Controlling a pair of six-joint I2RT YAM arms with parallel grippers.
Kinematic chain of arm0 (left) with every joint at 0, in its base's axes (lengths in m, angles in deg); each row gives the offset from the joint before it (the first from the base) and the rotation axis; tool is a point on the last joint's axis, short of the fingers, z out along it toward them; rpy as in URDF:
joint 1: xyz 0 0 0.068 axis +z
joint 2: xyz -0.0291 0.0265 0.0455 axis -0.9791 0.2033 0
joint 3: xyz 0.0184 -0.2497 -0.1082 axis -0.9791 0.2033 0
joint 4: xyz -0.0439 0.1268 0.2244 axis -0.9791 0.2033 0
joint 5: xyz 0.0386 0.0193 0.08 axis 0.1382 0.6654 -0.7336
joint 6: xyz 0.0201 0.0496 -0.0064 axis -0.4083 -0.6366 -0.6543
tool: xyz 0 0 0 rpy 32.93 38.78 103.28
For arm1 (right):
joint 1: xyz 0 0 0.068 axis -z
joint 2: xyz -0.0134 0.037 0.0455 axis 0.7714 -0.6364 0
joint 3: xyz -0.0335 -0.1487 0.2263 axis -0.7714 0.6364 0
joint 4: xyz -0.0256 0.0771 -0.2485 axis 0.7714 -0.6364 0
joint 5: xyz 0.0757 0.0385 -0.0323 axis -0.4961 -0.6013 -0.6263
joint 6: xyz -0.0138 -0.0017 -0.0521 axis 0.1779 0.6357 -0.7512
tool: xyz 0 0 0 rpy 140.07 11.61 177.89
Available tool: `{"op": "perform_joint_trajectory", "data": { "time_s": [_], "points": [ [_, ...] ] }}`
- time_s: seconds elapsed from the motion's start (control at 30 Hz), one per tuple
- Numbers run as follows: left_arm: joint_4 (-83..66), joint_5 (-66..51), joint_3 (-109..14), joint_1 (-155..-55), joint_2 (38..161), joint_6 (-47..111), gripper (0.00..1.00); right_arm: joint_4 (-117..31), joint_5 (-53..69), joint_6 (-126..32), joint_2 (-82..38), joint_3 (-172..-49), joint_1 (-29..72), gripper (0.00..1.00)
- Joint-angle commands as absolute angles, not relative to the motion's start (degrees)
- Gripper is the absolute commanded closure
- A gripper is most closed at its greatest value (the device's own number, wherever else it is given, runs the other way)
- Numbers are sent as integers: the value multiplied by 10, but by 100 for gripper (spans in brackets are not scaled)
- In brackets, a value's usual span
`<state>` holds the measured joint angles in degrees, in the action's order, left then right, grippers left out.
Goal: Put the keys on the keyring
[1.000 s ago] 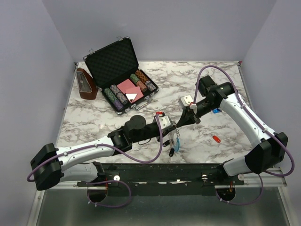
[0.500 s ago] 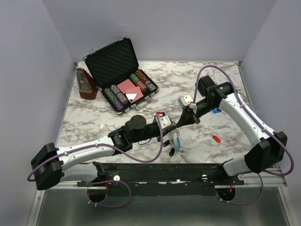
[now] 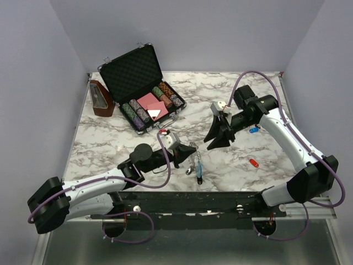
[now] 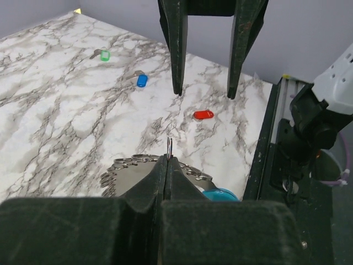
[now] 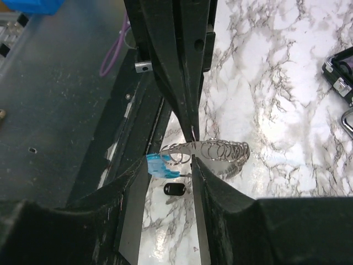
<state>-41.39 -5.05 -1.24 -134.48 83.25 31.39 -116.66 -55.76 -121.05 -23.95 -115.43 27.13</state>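
Marbled white-and-grey worktop [image 3: 110, 141], pale lilac walls [image 3: 33, 83] all round, and the open black chip case [image 3: 142, 88] sits at the back left. Forward and right of that case hangs the keyring [image 3: 196, 164]: a silver coil with a bright blue curve. The left fingers [image 4: 151, 185] are pinched tight on its wire, and the right fingers [image 5: 218, 193] gape wide just beside it. The red key [image 3: 253, 163] and blue key [image 3: 253, 130] lie further right of the case.
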Motion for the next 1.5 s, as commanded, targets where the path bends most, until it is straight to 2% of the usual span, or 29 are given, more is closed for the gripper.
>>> {"op": "perform_joint_trajectory", "data": {
  "time_s": [0.0, 0.17, 0.4, 0.73, 1.0, 1.1, 1.2, 1.37, 1.4, 1.47],
  "points": [
    [-564, -27, 12, -1336, 808, 393, 100, -1115, -611, -1158, -229, -1136, 275, 54],
    [-623, -22, 24, -1336, 816, 425, 100, -1066, -621, -1105, -234, -1132, 275, 54],
    [-621, -2, 19, -1336, 827, 419, 100, -1069, -634, -1099, -242, -1145, 275, 54],
    [-628, 22, 15, -1319, 835, 443, 100, -1090, -628, -1138, -234, -1136, 234, 62],
    [-622, 20, 9, -1314, 841, 454, 100, -1091, -615, -1141, -241, -1138, 222, 82],
    [-623, 17, 10, -1312, 841, 455, 100, -1090, -607, -1142, -238, -1137, 222, 86],
    [-622, 16, 11, -1311, 840, 456, 100, -1088, -604, -1141, -237, -1135, 221, 99],
    [-615, 19, 9, -1310, 839, 458, 100, -1085, -600, -1136, -235, -1136, 221, 99],
    [-610, 22, 8, -1309, 838, 456, 96, -1083, -599, -1132, -235, -1135, 222, 99],
    [-591, 26, 2, -1309, 834, 449, 70, -1079, -596, -1126, -235, -1134, 222, 99]
  ]
}}
